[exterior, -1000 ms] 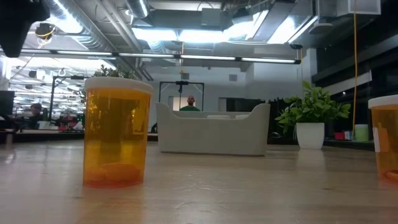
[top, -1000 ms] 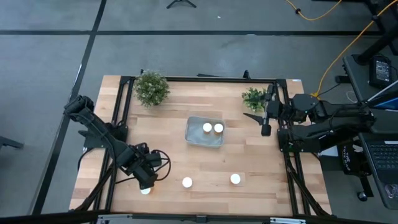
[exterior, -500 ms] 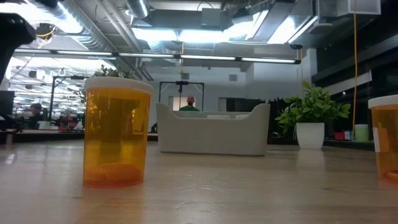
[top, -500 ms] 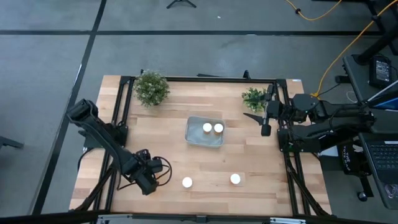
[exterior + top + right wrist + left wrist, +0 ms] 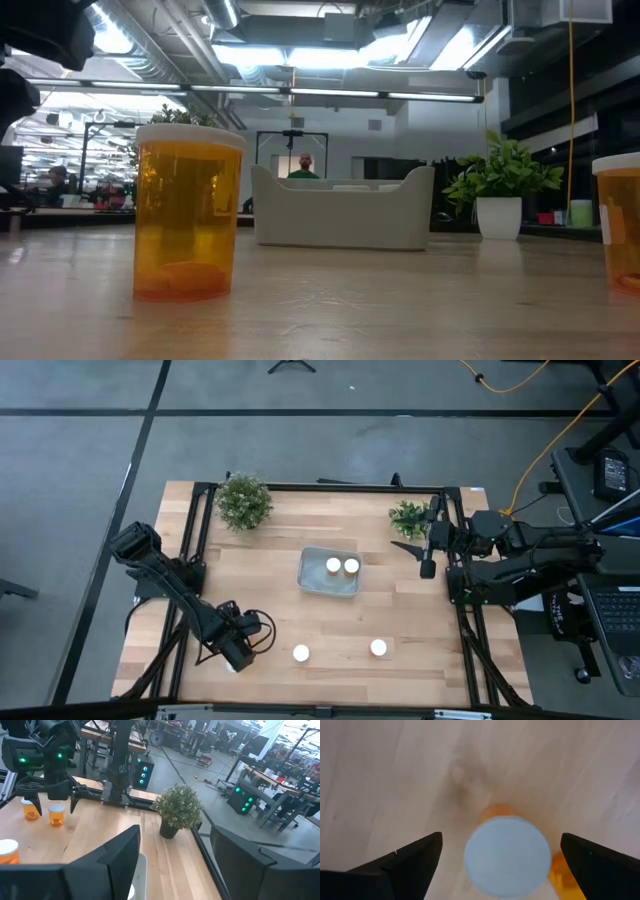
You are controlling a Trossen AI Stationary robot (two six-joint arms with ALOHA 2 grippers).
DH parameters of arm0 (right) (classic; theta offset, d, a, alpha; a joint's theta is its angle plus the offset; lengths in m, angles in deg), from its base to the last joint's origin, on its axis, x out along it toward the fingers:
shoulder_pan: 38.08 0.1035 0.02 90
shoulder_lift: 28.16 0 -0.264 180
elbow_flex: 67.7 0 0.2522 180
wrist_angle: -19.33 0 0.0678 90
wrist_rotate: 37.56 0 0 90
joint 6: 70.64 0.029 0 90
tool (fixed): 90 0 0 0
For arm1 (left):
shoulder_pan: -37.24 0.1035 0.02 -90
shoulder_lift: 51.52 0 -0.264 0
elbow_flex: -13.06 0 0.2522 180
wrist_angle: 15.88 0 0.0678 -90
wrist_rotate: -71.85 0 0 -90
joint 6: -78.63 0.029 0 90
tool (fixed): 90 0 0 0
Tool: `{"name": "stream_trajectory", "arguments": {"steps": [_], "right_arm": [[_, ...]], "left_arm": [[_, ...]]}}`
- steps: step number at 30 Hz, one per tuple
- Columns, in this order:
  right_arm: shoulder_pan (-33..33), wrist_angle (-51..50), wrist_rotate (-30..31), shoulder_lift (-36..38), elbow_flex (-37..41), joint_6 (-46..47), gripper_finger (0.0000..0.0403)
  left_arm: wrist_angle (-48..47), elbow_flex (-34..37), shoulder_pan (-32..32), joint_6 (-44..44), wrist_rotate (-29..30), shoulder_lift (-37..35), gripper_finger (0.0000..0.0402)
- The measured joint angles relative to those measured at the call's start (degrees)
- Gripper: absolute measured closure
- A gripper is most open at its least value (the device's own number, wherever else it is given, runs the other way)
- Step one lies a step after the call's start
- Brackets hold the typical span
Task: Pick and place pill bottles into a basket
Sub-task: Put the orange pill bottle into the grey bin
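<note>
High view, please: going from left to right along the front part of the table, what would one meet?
Left gripper over a pill bottle, fingers open → second pill bottle → third pill bottle.

A pale wooden table (image 5: 400, 615) with a black frame stands on a grey floor (image 5: 300, 450) crossed by dark lines. A yellow cable (image 5: 560, 435) runs over the floor beside a desk with a laptop (image 5: 612, 605). Two green potted plants (image 5: 243, 502) sit along the table's far edge. Across the table, ceiling light strips (image 5: 300, 55) shine over a big open workshop with benches and green-lit equipment (image 5: 142, 772), and a person (image 5: 305, 165) stands far off
</note>
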Motion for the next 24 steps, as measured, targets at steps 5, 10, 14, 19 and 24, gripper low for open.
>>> {"name": "stream_trajectory", "arguments": {"steps": [5, 10, 14, 19, 24], "right_arm": [[0.0, 0.0, 0.0, 0.0, 0.0, 0.0, 0.0158], [0.0, 0.0, 0.0, 0.0, 0.0, -0.1, 0.0158], [0.0, 0.0, 0.0, 0.0, 0.0, -0.1, 0.0158], [0.0, -0.1, 0.0, 0.0, 0.0, -0.1, 0.0158], [0.0, -0.1, 0.0, 0.0, 0.0, -0.1, 0.0158]], "left_arm": [[0.2, 0.0, 0.0, -0.3, 0.2, -0.2, 0.0004], [0.3, 0.0, 0.0, -0.4, 0.2, -0.2, 0.0036], [0.4, 0.0, 0.0, -0.4, 0.0, -0.2, 0.0075], [1.0, 0.0, 0.0, -0.9, -0.3, -0.2, 0.0128], [1.0, 0.0, 0.4, -1.8, -0.7, -0.2, 0.0187]]}}
